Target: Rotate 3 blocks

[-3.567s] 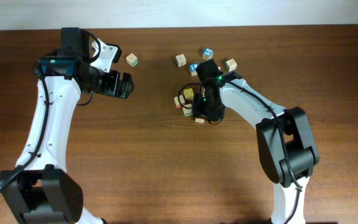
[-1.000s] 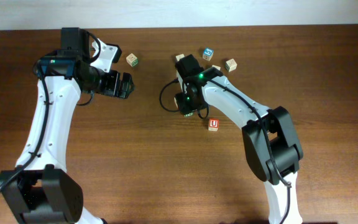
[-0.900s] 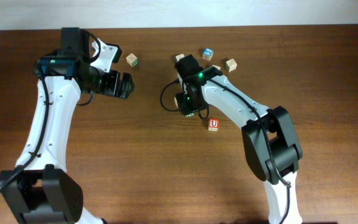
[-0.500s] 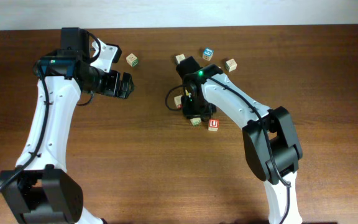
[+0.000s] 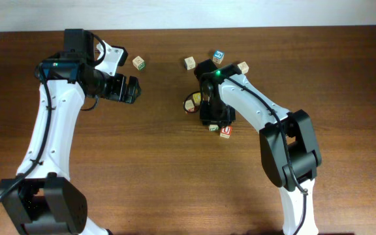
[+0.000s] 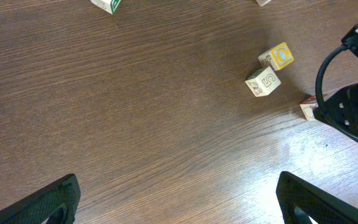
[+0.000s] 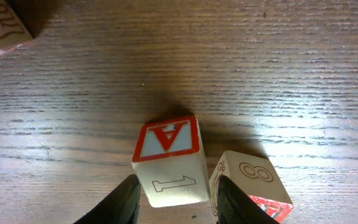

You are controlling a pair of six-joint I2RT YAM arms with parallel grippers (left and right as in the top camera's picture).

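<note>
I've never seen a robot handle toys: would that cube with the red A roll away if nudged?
The A block probably slides rather than rolls: its faces look flat and its edges square. It looks like solid wood, so it is likely stiff and light. Its smooth sides might slip slightly in the right hand.

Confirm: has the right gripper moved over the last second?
Yes. In the overhead view the right gripper has shifted right and slightly down in frame, and is now close beside the red U block, which stayed put.

Robotics lab bench, two white arms (image 5: 51,124), brown wooden table (image 5: 149,176)
</note>
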